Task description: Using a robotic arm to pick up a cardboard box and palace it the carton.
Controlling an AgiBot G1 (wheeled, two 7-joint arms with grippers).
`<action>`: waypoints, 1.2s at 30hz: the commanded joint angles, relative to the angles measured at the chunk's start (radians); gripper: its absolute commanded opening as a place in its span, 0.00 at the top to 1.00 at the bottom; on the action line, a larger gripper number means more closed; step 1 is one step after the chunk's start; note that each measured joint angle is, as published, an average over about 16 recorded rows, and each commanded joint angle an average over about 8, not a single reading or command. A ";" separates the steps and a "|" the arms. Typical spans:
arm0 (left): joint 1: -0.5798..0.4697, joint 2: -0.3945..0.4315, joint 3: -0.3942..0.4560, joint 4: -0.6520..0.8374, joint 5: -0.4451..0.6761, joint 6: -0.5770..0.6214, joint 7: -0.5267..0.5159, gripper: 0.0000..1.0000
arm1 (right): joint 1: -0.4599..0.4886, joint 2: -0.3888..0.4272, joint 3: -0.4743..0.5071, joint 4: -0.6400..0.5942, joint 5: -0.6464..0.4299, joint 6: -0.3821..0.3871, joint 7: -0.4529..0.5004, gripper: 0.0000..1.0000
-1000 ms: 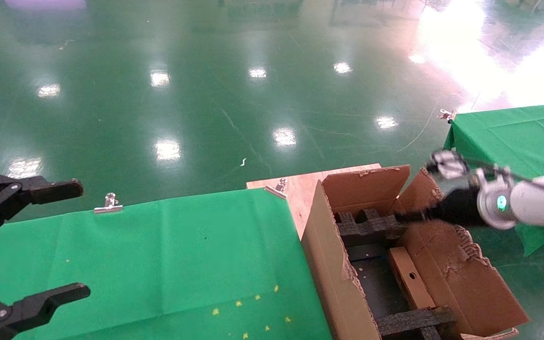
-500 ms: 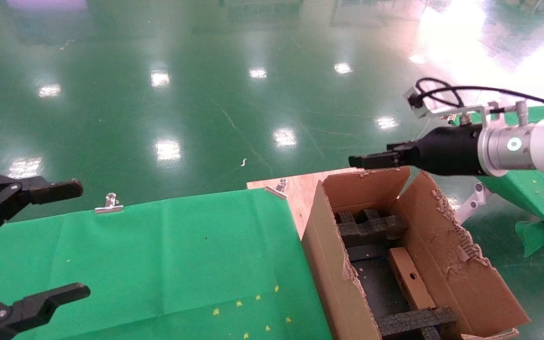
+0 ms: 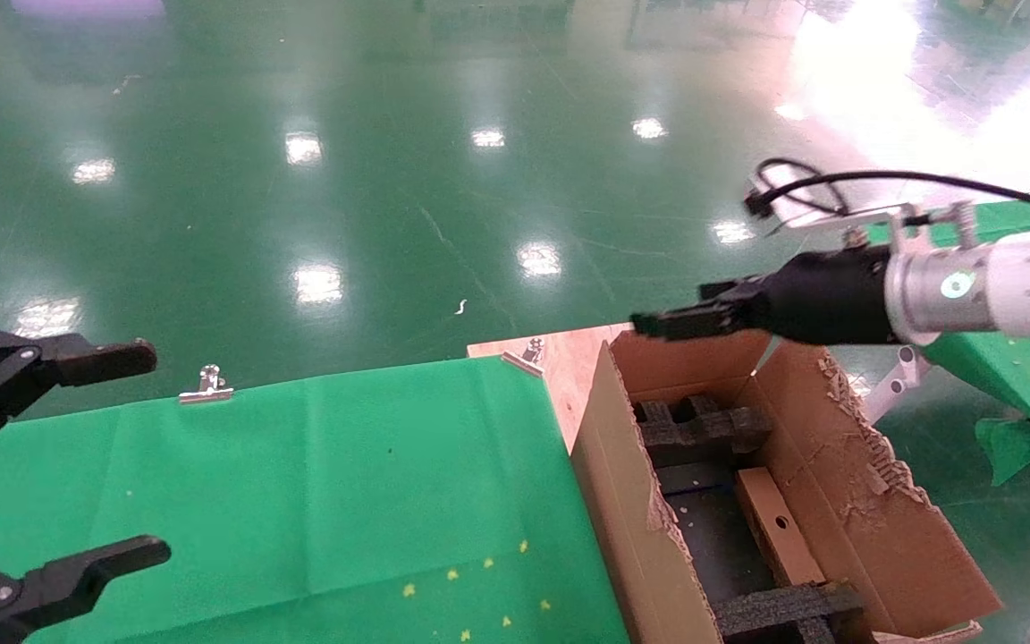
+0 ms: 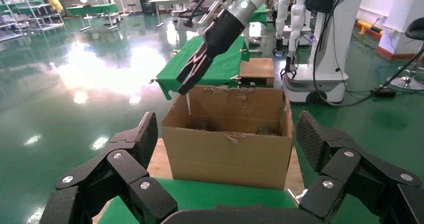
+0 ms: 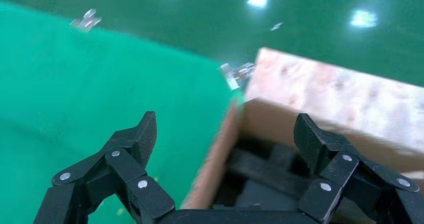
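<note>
Right arm lifts clear of the carton, small box left inside.

Head view: the right gripper (image 3: 658, 324), risen since a second ago, now hovers over the far rim of the carton (image 3: 622, 465); the cardboard box (image 3: 779, 528) lies inside, so placing looks done. The left gripper (image 3: 77, 456) sits idle at near left, fingers spread.
Left wrist view: the right arm (image 4: 220, 29) hangs above the carton.
Right wrist view: fingers (image 5: 135, 139) spread wide, empty.
</note>
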 commanded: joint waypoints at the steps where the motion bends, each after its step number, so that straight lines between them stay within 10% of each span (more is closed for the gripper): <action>1: 0.000 0.000 0.000 0.000 0.000 0.000 0.000 0.00 | -0.024 -0.007 0.034 0.002 0.022 -0.021 -0.036 0.00; 36: 0.000 0.000 0.000 0.000 0.000 0.000 0.000 0.00 | -0.461 -0.129 0.653 0.029 0.417 -0.396 -0.678 0.00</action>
